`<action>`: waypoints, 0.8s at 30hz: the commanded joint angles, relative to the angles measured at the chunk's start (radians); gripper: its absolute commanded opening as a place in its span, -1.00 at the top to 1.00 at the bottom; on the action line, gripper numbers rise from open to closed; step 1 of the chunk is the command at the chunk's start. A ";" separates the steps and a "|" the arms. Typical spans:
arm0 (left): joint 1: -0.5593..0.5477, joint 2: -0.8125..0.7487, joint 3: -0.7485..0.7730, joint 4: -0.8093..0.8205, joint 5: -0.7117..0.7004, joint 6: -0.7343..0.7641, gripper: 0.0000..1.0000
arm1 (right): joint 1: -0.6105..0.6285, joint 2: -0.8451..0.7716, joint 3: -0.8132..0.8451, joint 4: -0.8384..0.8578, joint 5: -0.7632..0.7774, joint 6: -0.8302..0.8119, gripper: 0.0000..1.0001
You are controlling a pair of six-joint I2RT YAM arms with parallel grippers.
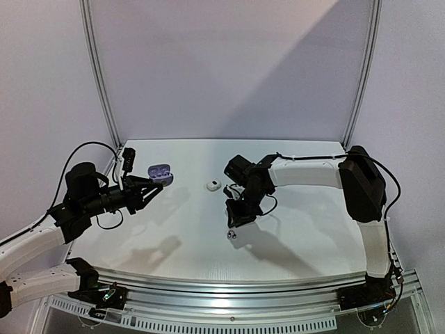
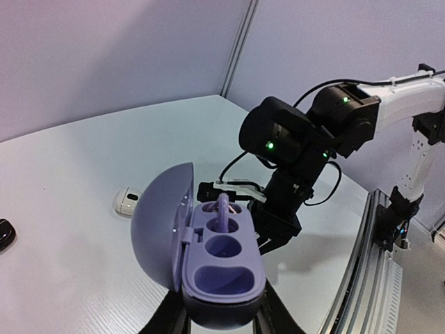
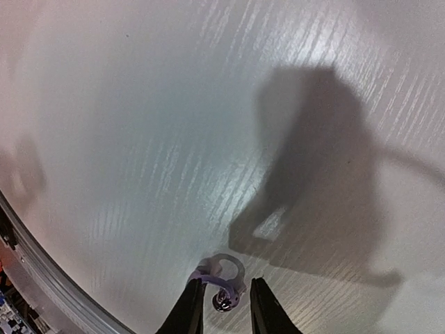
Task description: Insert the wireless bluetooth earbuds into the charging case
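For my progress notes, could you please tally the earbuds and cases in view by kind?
Lavender charging case, open: 1
Lavender earbuds: 2, one standing in the case, one on the table between the right gripper's fingers
Small white item, case or earbud unclear: 1
Dark shape cut off at the left wrist view's edge: not counted
Total: 4

Charging cases numbered two: one lilac charging case (image 2: 222,282), lid open, and one white case (image 1: 213,185) at mid-table. Earbuds numbered two: one lilac earbud (image 2: 223,207) stood in the open case, one loose earbud (image 3: 222,298) lay on the table (image 1: 306,236) towards its near edge. One black rounded piece (image 2: 3,233) was too cropped to name.
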 commanded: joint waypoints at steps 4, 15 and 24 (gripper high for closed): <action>0.014 -0.002 -0.015 0.026 0.002 -0.005 1.00 | -0.005 0.026 0.007 -0.043 -0.019 -0.028 0.56; 0.015 -0.004 -0.018 0.026 0.002 -0.007 1.00 | 0.004 0.047 0.034 -0.059 0.037 -0.002 0.63; 0.015 -0.004 -0.022 0.030 0.002 -0.009 1.00 | 0.035 0.073 0.082 -0.120 0.080 0.007 0.66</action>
